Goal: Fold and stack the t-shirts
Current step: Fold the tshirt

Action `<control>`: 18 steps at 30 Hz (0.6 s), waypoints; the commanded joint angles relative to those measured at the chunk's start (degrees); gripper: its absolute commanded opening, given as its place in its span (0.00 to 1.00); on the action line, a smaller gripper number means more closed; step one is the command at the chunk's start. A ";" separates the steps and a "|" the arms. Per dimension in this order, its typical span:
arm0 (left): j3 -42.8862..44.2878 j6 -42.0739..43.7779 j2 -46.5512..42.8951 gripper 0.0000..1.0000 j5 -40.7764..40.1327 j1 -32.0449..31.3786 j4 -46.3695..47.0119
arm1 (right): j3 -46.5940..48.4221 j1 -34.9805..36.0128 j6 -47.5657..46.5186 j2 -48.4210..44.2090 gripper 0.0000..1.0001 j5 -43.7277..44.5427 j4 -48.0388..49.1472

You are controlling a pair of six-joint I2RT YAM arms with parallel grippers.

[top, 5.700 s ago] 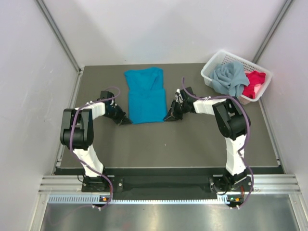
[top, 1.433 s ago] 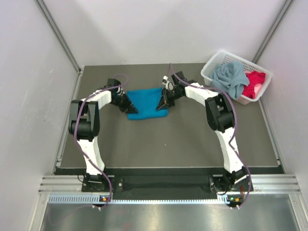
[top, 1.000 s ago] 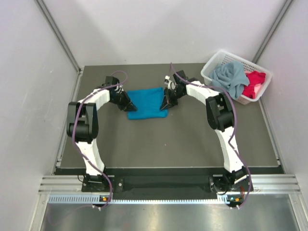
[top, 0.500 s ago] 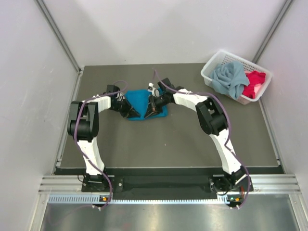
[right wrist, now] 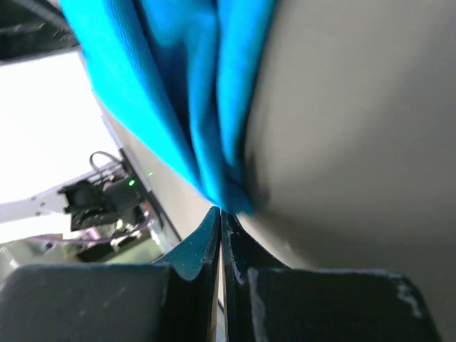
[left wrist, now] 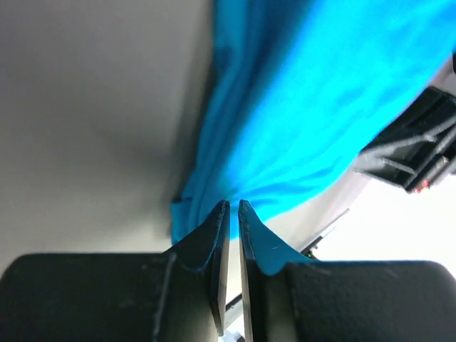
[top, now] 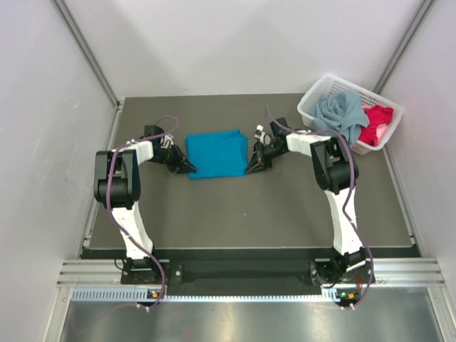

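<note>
A bright teal-blue t-shirt [top: 216, 152] lies folded into a rectangle on the dark table. My left gripper [top: 188, 169] is low at its near left corner. In the left wrist view the jaws [left wrist: 234, 204] stand a slit apart, and the creases of the teal cloth [left wrist: 299, 107] gather at their tips, which slide along its edge. My right gripper [top: 250, 169] sits at the near right corner. In the right wrist view its jaws [right wrist: 220, 211] are pressed together, tips touching the corner of the teal cloth [right wrist: 178, 85]. A dusty grey-blue t-shirt [top: 338, 117] and a red-pink t-shirt [top: 375, 125] lie crumpled in the basket.
The white lattice basket [top: 308, 107] stands at the back right corner of the table [top: 249, 214]. Pale walls close in the left, right and back sides. Both arms reach forward, their purple cables looping above them.
Half a second ago both grippers were over the near middle of the teal shirt. They have slid outward to its near corners, and the whole folded rectangle now shows.
</note>
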 commanded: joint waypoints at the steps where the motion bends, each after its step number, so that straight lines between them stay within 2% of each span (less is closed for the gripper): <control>1: -1.11 2.07 -5.00 0.15 3.37 0.50 -0.46 | 0.49 -0.52 -4.14 -5.61 0.00 4.43 -1.82; 2: -1.63 0.39 -5.79 0.16 7.66 0.42 1.38 | 1.71 0.44 -3.61 -6.05 0.00 3.82 -1.56; 5: -2.17 -5.15 -6.94 0.17 10.51 -0.46 6.92 | 5.76 3.34 -0.36 -6.41 0.00 2.85 -0.06; 10: -2.60 -8.41 -5.71 0.16 10.43 -1.43 9.48 | 10.68 8.09 8.16 -2.99 0.00 0.49 7.56; 13: -4.62 -8.59 -4.05 0.15 9.91 -1.43 9.14 | 14.10 9.59 10.72 1.14 0.00 -0.67 8.12; 18: -6.21 -6.23 -1.41 0.14 8.16 -1.34 7.82 | 9.73 9.15 9.41 -0.77 0.00 2.32 7.94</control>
